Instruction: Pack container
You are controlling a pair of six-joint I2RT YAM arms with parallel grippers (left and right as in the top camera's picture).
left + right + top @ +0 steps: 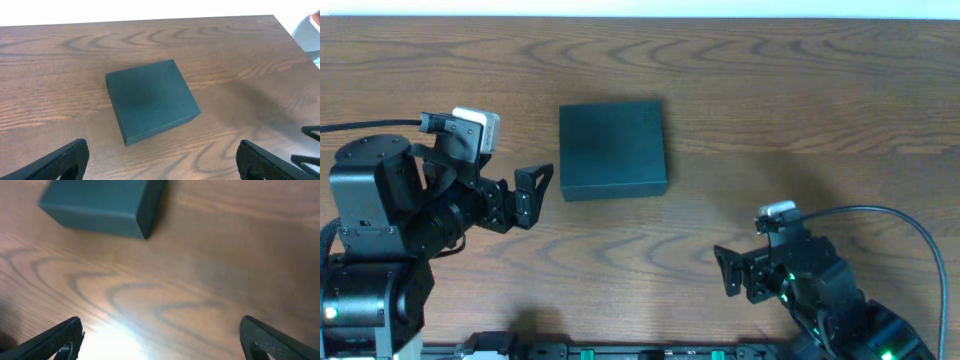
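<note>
- Overhead: the container (613, 150) lies flat on the wooden table (820, 110), slightly left of centre towards the far edge, with its lid apparently down. The left gripper (534, 196) is high above the table, to the left of it, not touching, jaws spread wide. The right gripper (724, 271) is well apart from it, near the front edge, also spread wide and empty. No items to pack are visible.
- Left wrist: the container (150, 100) sits squarely ahead, turned a little, its top matte and unmarked. The left gripper (162, 150) gapes wider than the box appears from here. I judge it light, thin cardboard: stiff at the edges and corners, likely to flex or dent in the middle of the lid. The matte skin should give the pads fair grip.
- Right wrist: the container (100, 202) shows at upper left, one corner and a low side wall facing the open right gripper (160, 325). The best hold is probably across two opposite side walls, or the front lip of the flap for lifting it; no seam is discernible.
</note>
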